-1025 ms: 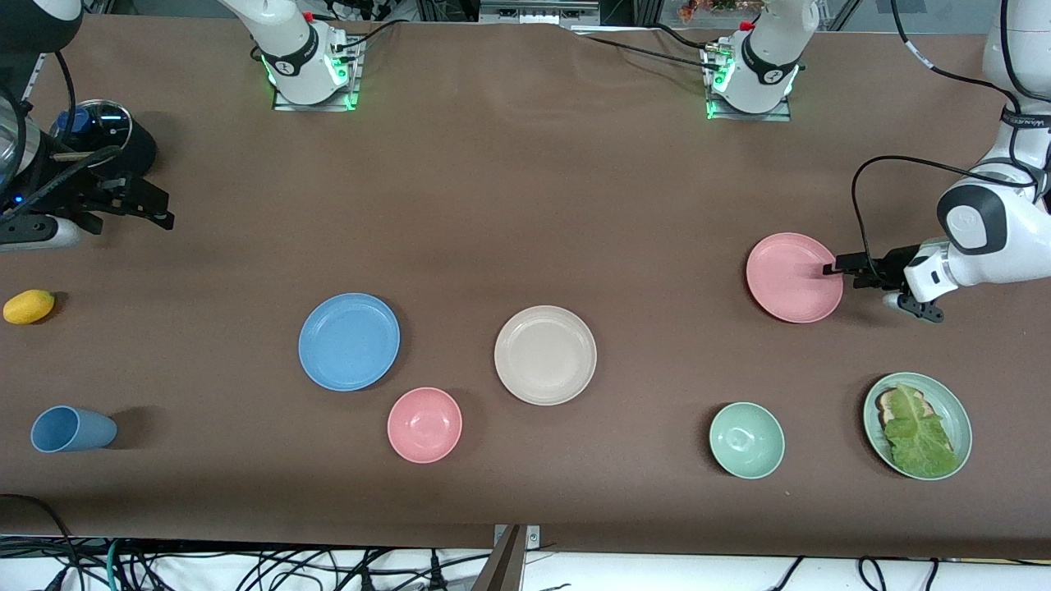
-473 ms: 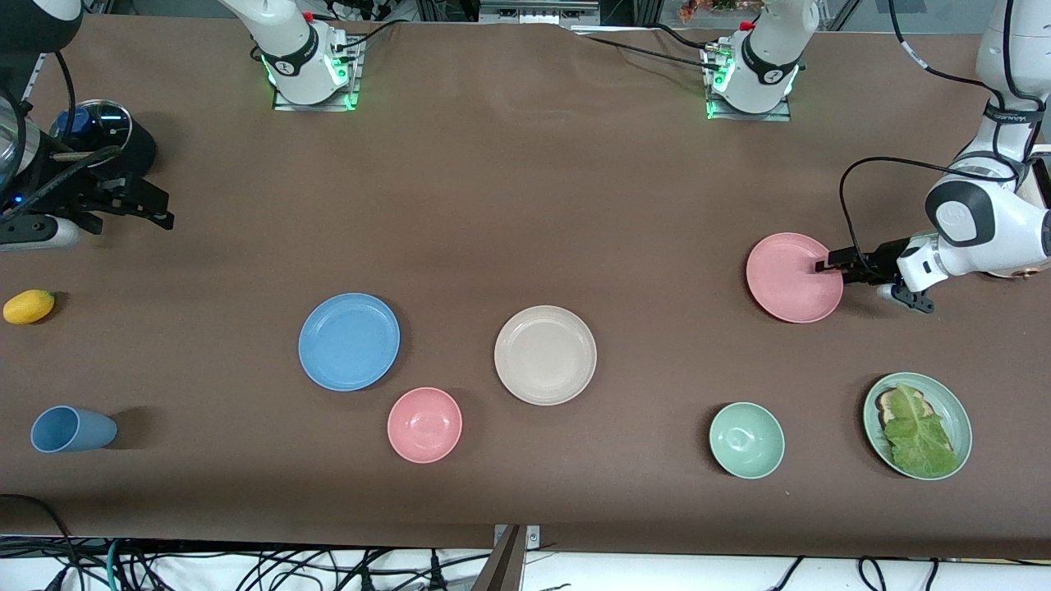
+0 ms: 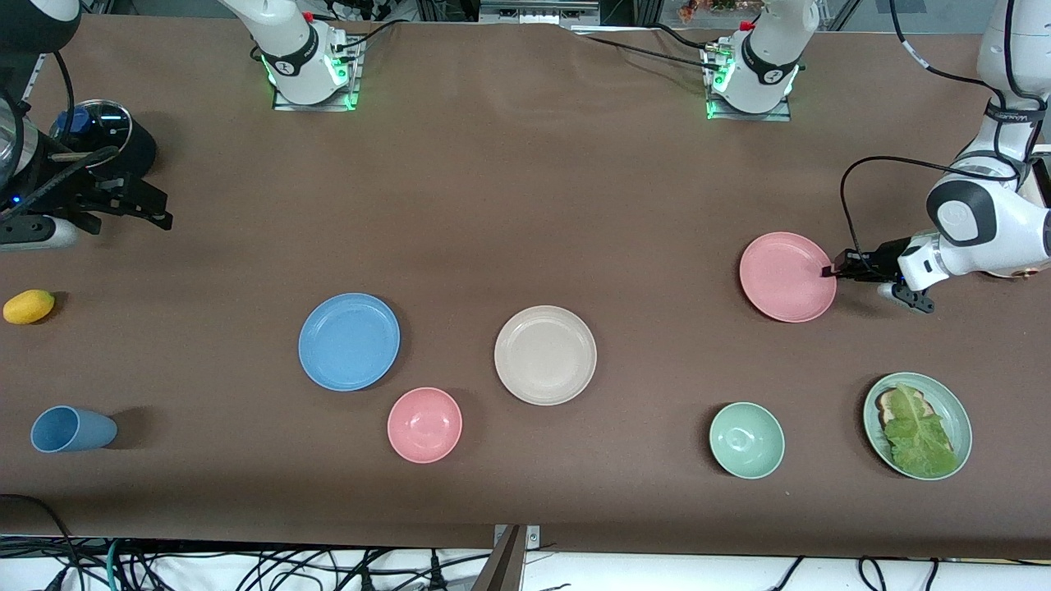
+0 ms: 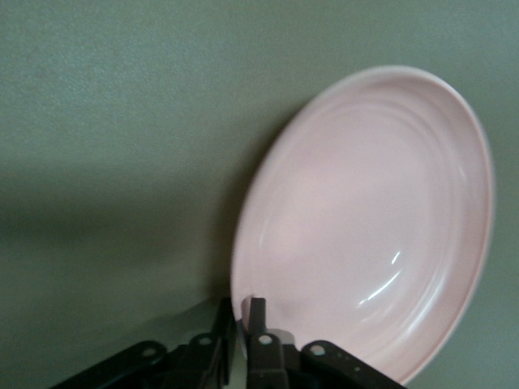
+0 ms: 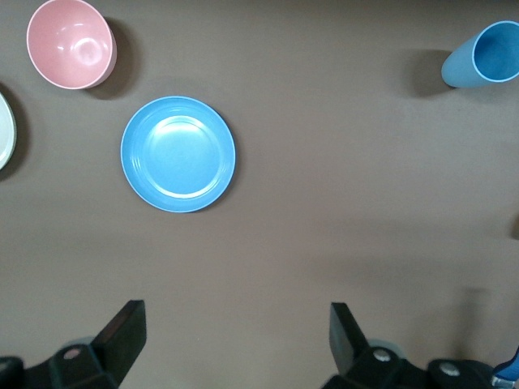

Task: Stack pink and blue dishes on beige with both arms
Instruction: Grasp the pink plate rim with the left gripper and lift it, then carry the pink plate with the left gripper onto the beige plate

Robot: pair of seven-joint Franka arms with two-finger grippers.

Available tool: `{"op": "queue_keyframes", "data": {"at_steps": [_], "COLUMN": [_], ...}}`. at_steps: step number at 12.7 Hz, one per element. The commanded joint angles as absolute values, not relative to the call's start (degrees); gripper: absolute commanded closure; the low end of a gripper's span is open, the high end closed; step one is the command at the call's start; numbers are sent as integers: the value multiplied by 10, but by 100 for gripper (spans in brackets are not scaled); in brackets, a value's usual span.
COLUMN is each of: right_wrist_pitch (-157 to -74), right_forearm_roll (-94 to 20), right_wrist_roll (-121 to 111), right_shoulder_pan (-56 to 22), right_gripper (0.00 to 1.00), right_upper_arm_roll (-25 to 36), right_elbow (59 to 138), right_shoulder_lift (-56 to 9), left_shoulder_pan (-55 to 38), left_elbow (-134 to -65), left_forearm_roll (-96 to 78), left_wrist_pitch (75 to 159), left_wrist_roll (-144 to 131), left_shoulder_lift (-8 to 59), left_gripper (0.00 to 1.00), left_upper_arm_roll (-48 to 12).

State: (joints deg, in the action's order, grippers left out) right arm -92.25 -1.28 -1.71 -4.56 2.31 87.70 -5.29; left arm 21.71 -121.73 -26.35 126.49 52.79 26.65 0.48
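Note:
The pink plate lies toward the left arm's end of the table. My left gripper is shut on the plate's rim, one finger inside the plate and one outside. In the left wrist view the pink plate fills about a third of the picture, with my left gripper pinching its edge. The light blue plate and the beige plate lie side by side near the table's middle. My right gripper waits open over the right arm's end; from there the blue plate shows well past my right gripper.
A pink bowl sits nearer the camera, between the blue and beige plates. A blue cup lies on its side and a yellow fruit rests at the right arm's end. A green bowl and a green plate with lettuce sit nearer the camera than the pink plate.
My left gripper has closed from open onto the pink plate's rim, and the plate has shifted slightly toward the table's middle. The right arm has not moved.

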Motion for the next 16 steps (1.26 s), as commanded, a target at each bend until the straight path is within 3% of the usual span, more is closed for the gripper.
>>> {"op": "queue_keyframes", "data": {"at_steps": [1, 6, 12, 16], "right_wrist_pitch": [-921, -921, -914, -914], "right_forearm_roll": [-19, -19, -19, -19], "right_wrist_roll": [-11, -11, -11, -11], "right_shoulder_pan": [-41, -47, -45, -45], "right_gripper": [0, 0, 0, 0], "right_upper_arm_roll": [21, 17, 19, 19], "right_elbow": [870, 870, 871, 870], "right_shoulder_lift": [-54, -52, -53, -53], "left_shoulder_pan": [215, 175, 20, -74], "left_elbow": [-1220, -1150, -1068, -978], "left_forearm_roll": [-262, -262, -263, -268], "left_wrist_pitch": [1254, 1198, 1187, 1193], "left_wrist_roll": [543, 502, 297, 159], "left_shoulder_lift": [252, 251, 258, 313], "left_gripper": [100, 100, 100, 100], "left_upper_arm_roll": [6, 4, 1, 1]}}
